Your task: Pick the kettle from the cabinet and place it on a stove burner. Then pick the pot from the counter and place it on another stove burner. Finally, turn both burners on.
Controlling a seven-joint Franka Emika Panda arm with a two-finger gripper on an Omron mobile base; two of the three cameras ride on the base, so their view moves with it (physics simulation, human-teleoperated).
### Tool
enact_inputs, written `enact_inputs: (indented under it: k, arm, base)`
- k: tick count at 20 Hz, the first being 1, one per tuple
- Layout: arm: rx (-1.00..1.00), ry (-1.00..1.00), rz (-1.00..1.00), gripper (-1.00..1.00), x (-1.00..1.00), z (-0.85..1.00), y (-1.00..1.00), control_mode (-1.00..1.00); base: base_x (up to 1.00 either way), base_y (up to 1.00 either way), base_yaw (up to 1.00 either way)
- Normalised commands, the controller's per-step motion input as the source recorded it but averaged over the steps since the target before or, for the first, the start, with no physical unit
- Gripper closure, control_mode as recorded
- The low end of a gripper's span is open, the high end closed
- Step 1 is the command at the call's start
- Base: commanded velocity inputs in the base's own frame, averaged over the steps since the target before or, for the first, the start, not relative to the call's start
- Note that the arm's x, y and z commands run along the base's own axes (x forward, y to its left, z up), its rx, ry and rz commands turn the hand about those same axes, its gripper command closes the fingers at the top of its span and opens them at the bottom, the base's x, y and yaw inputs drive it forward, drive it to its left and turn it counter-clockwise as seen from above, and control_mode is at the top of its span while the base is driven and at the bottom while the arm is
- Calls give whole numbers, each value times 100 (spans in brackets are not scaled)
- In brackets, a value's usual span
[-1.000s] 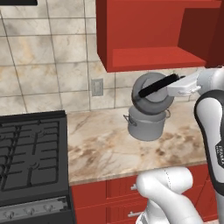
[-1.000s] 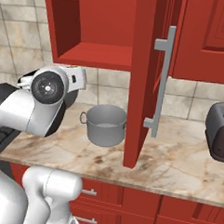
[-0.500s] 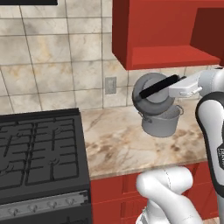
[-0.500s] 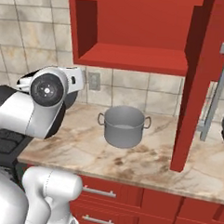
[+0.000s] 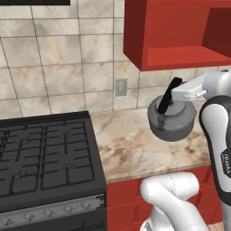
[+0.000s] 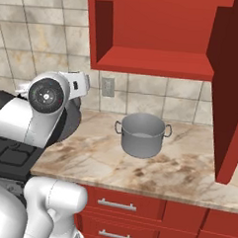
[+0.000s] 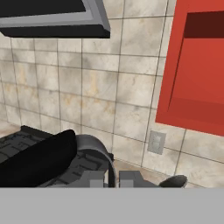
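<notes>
The gripper [image 5: 173,95] is clamped on the black arched handle of the kettle [image 5: 172,121], which hangs tilted from the jaws in the air above the marble counter [image 5: 131,151] (spout not discernible in the left base view). The pot [image 6: 142,134] stands on the counter beyond the jaws, under the red cabinet [image 6: 155,36]. The black gas cooktop [image 5: 45,160] lies to the jaws' left, well apart from the kettle. A wall outlet [image 7: 156,142] sits ahead of the fingertips.
</notes>
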Motion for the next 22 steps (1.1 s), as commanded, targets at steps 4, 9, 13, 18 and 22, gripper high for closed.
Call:
enact_inputs:
  k: [4, 9, 13, 18, 22]
  arm:
    - [0, 0, 0, 100, 0, 0, 0, 100]
    - [0, 0, 0, 100, 0, 0, 0, 100]
    - [0, 0, 0, 100, 0, 0, 0, 100]
    - [0, 0, 0, 100, 0, 0, 0, 100]
    - [0, 0, 0, 100, 0, 0, 0, 100]
  base:
    - [-21, 39, 0]
    - [-44, 16, 0]
    - [-18, -4, 0]
    - [-8, -10, 0]
    - [-28, 47, 0]
